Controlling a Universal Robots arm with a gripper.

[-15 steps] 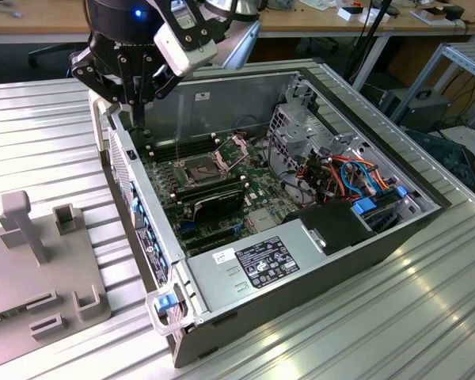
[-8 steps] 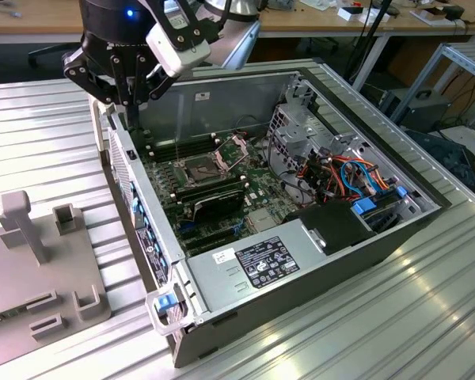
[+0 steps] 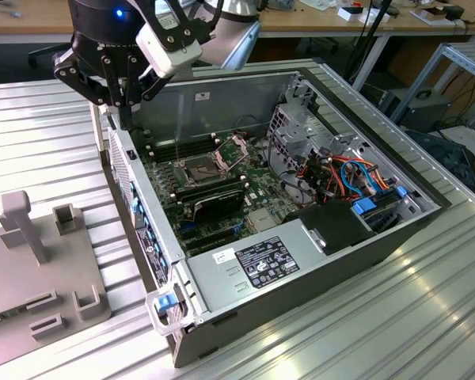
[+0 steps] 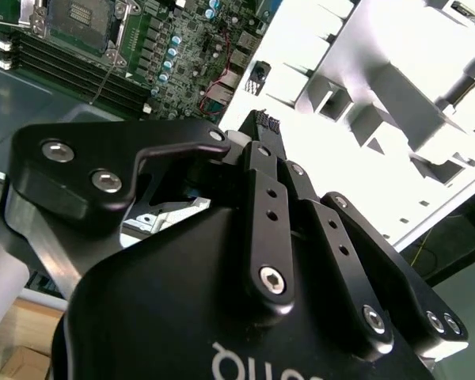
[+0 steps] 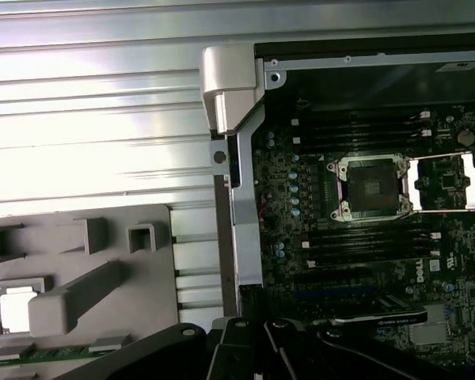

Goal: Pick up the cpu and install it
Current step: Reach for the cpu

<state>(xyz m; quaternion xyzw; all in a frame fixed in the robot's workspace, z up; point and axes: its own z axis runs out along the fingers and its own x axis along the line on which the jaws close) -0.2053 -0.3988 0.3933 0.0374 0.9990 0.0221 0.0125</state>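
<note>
The cpu [image 5: 16, 307] looks like a pale shiny square lying in a square pocket of the grey fixture [image 5: 103, 245] beside the computer case. My gripper [image 3: 121, 117] hangs over the case's side wall at the exterior view's left, between the fixture and the motherboard. In the second wrist view the gripper [image 4: 261, 131] has its fingers drawn together at the tips, and nothing shows between them. The dark square socket [image 5: 372, 188] on the motherboard is bare, with its metal frame [image 5: 447, 182] hinged open beside it. The socket [image 3: 199, 167] lies well inside the case from the gripper.
The open case [image 3: 301, 261] lies on a ribbed metal table [image 3: 47, 134]. Long black memory slots [image 5: 364, 127] flank the socket. A power supply [image 3: 261, 265], drive cage and coloured cables [image 3: 348, 178] fill the case's other end. The fixture [image 3: 39, 269] carries upright posts and a green stick [image 5: 32, 356].
</note>
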